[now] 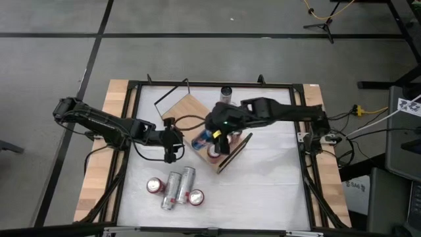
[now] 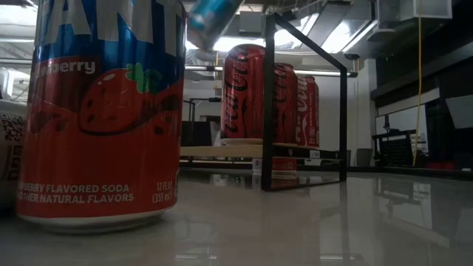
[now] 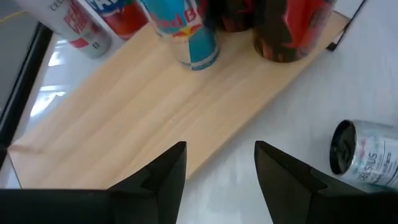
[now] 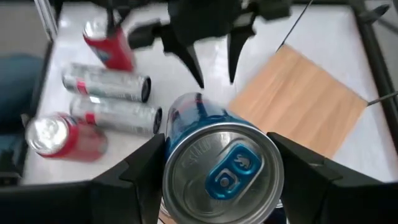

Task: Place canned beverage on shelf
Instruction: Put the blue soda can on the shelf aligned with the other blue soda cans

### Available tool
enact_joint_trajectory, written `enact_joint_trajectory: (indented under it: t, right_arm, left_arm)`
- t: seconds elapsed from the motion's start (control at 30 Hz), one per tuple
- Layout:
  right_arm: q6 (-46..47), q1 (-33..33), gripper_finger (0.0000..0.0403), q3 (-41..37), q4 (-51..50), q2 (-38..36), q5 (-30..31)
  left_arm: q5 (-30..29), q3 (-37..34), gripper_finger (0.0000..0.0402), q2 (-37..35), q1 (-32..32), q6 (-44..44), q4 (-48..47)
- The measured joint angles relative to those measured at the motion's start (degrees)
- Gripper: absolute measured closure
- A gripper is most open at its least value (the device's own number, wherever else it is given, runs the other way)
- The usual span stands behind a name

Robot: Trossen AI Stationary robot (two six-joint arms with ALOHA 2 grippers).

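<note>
**Blue can held over shelf, red cans crowding it**

Right gripper [image 4: 217, 180] is clamped on a blue can [image 4: 214, 158] above the wooden shelf [image 1: 187, 108]. Red cans [image 2: 251, 92] stand on the board's near end. Left gripper [image 3: 221, 168], fingers narrowly apart and empty, hovers at the shelf edge. Four loose cans [image 1: 176, 187] lie on the white table [image 1: 263, 178].

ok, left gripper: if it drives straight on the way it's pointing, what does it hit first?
Probably the shelf: the left gripper, fingers open and empty, points at the near edge of the board. Beyond that stands the blue can held by the right gripper. Height above the board is unclear.
</note>
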Motion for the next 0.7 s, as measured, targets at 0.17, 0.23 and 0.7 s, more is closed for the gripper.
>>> enact_joint_trajectory:
  t: [0.17, 0.23, 0.7]
  right_arm:
    - [-2.65, -0.58, 0.0168, 0.00, -0.38, 3.19, 0.05]
    - [-3.75, -0.58, 0.0168, 0.00, -0.13, 4.21, 0.09]
    - [-5.16, -1.76, 0.0168, -0.02, -0.38, 8.58, 1.46]
  left_arm:
    - [-0.54, 0.02, 0.0221, 0.28, 0.07, -1.47, 1.46]
    - [-0.67, 0.02, 0.0221, 0.64, 0.11, -2.41, 1.06]
    - [-7.63, 0.02, 0.0221, 1.74, 0.11, -7.46, 6.45]
